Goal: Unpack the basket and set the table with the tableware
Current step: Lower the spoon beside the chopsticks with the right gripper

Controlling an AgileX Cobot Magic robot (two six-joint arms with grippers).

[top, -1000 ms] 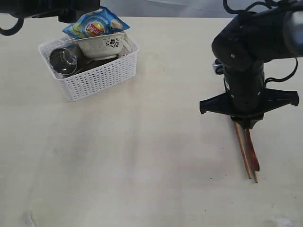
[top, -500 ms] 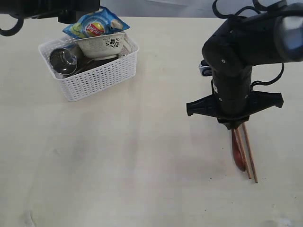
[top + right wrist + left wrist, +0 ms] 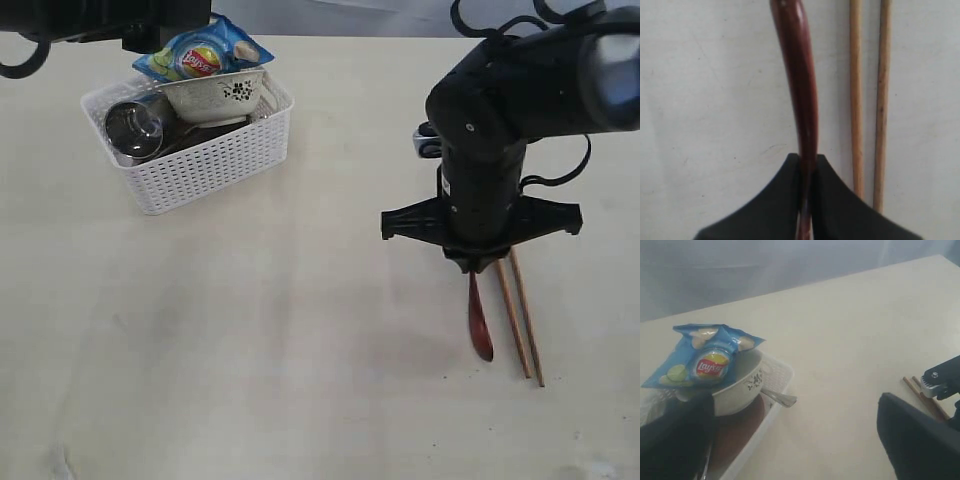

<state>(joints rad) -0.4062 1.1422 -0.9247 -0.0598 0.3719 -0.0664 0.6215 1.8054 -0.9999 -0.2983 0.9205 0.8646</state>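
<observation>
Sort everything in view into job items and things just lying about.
Job: basket, bowl, cup, plate, silver utensil, spoon, chopsticks, table.
Lying about: chip bag.

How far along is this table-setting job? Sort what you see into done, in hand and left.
Done: the chopsticks lie on the table. In hand: the right hand is shut on the red spoon, just beside the chopsticks. Left: the bowl, steel cup and brown plate sit in the basket, with a chip bag on the bowl.
</observation>
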